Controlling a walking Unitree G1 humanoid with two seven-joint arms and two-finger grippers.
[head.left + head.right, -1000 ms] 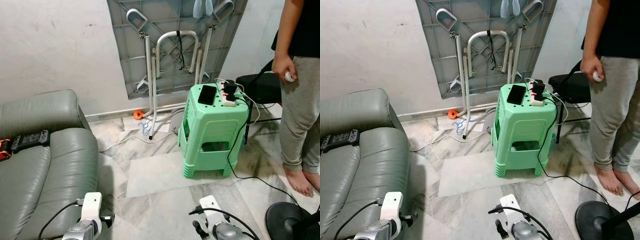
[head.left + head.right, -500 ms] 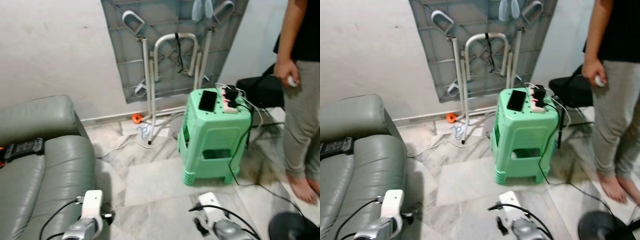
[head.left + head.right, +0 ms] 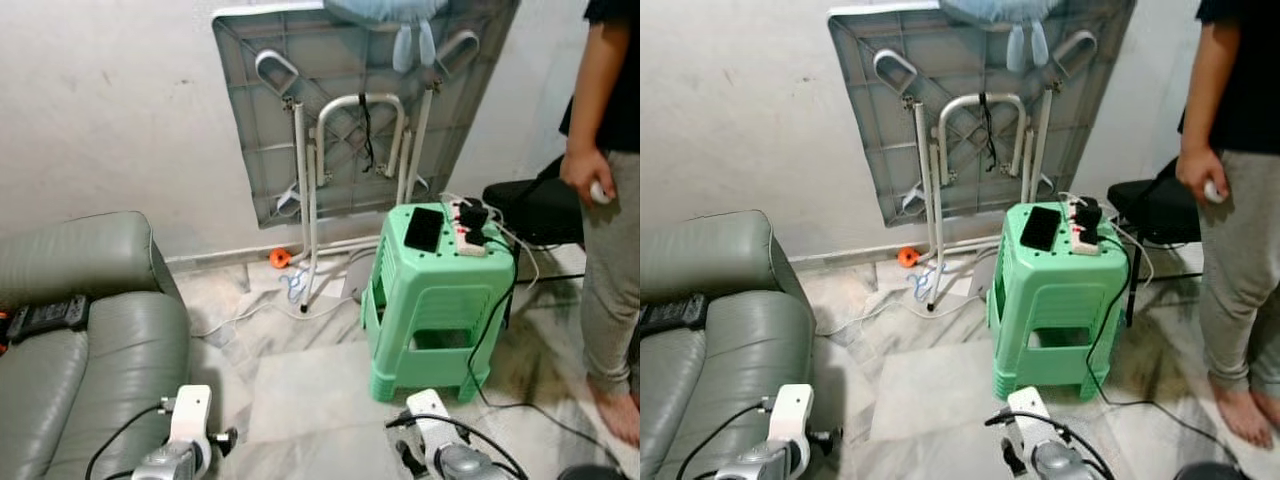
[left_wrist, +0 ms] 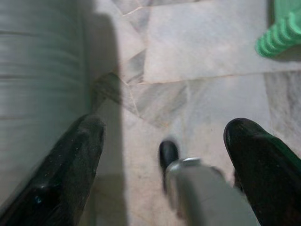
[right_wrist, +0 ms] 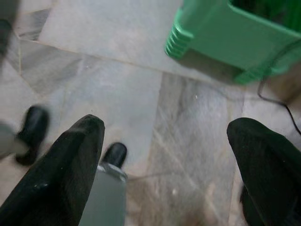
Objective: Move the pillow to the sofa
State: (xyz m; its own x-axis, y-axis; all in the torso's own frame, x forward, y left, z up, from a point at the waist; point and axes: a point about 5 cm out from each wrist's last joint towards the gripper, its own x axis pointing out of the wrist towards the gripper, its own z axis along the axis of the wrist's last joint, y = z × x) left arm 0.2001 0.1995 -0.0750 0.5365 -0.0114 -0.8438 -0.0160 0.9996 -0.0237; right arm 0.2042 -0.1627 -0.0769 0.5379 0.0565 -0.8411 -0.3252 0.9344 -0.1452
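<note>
Two grippers, left (image 4: 162, 141) and right (image 5: 164, 141), fingers spread empty over marble floor (image 3: 310, 370) beside grey sofa (image 3: 90, 330).

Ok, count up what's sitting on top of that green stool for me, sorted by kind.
Phone: 1
Power strip: 1
Black plugs in the strip: 2
Total: 4, all on the green stool.
</note>
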